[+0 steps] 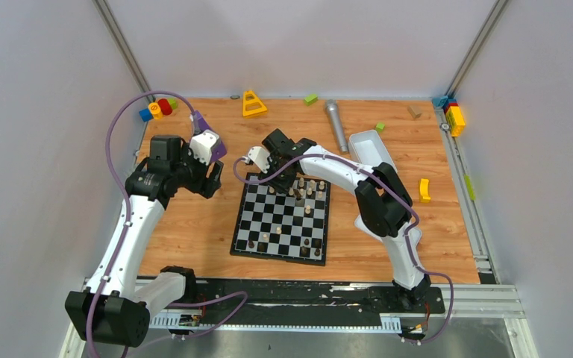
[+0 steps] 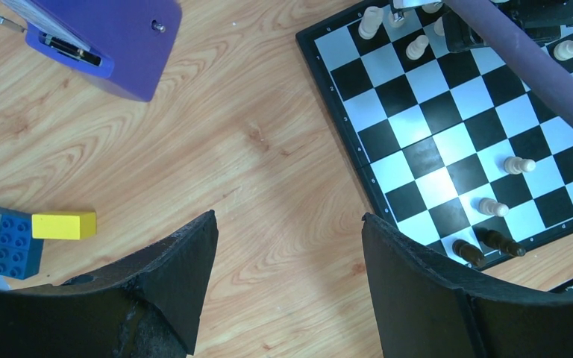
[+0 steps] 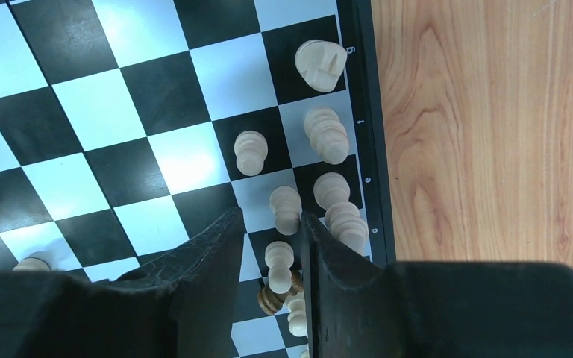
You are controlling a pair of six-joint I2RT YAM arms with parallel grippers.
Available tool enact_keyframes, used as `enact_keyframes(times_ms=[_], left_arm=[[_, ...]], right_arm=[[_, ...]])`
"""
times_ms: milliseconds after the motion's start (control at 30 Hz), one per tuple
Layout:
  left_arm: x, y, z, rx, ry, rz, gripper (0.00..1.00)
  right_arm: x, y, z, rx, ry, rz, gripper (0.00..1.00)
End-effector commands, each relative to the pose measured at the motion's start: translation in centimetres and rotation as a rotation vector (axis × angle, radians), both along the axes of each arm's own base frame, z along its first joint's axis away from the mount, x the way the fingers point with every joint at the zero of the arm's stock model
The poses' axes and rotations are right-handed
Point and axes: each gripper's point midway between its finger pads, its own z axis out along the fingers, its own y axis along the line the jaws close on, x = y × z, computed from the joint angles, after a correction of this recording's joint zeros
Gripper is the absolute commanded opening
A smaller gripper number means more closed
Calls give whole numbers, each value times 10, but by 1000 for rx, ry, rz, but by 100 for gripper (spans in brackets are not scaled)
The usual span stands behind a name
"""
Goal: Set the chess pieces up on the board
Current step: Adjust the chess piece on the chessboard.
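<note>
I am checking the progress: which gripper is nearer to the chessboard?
Right. The right gripper is over the far edge of the chessboard, among cream pieces; the left gripper is over the wooden table, left of the chessboard.

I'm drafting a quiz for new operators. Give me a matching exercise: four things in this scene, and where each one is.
1 left hand
2 right hand
3 yellow triangular toy
4 white rectangular tray

A far edge of the wooden table
B over bare wood, left of the black-and-white checkered board
C over cream chess pieces at the board's far edge
D right of the board

Pairs: 1-B, 2-C, 3-A, 4-D
</note>
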Motion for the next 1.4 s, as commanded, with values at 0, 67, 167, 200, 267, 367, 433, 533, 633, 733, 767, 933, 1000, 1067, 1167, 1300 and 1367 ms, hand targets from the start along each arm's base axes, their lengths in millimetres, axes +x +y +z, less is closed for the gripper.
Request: enact_keyframes(times_ms=[0, 67, 167, 200, 267, 367, 433, 533, 633, 733, 767, 933, 1000, 1067, 1167, 1300, 1367], left_arm=[[1, -2, 6, -12, -31, -14, 79], [1, -2, 6, -13, -31, -15, 79], [2, -2, 7, -14, -32, -16, 79], [1, -2, 6, -13, -31, -17, 79], [1, -2, 6, -13, -31, -16, 79], [1, -2, 6, -14, -28, -17, 79], [1, -2, 6, -14, -29, -18, 79], [1, -2, 6, -14, -27, -19, 79], [1, -3, 6, -16, -28, -21, 79], [1, -3, 6, -16, -27, -20, 79], [1, -3, 6, -16, -28, -21, 79], [1, -3, 6, -18, -25, -19, 79], [1, -3, 6, -18, -26, -21, 79], [1, -3, 6, -18, -24, -21, 79], [1, -3, 6, -18, -26, -21, 79], [1, -3, 6, -18, -23, -21, 79], [1, -3, 6, -19, -23, -23, 79]], right_arm=[[14, 7, 6, 16, -44, -1, 34], [15, 8, 6, 18, -46, -1, 34], [15, 10, 5, 22, -44, 0, 32], [16, 10, 5, 23, -42, 1, 30], [15, 10, 4, 22, -40, 3, 27], [15, 10, 3, 20, -39, 3, 21], [14, 10, 3, 20, -36, 3, 19], [12, 8, 4, 19, -34, 5, 16], [11, 7, 6, 19, -32, 5, 15], [8, 6, 7, 19, -26, 7, 15], [7, 6, 7, 20, -26, 8, 15], [2, 4, 6, 20, -14, 11, 15], [0, 4, 6, 19, -11, 12, 15], [-2, 5, 7, 21, -8, 15, 15], [-3, 5, 7, 20, -5, 17, 15], [-5, 6, 6, 19, -5, 19, 15], [-5, 6, 6, 18, -5, 19, 15]])
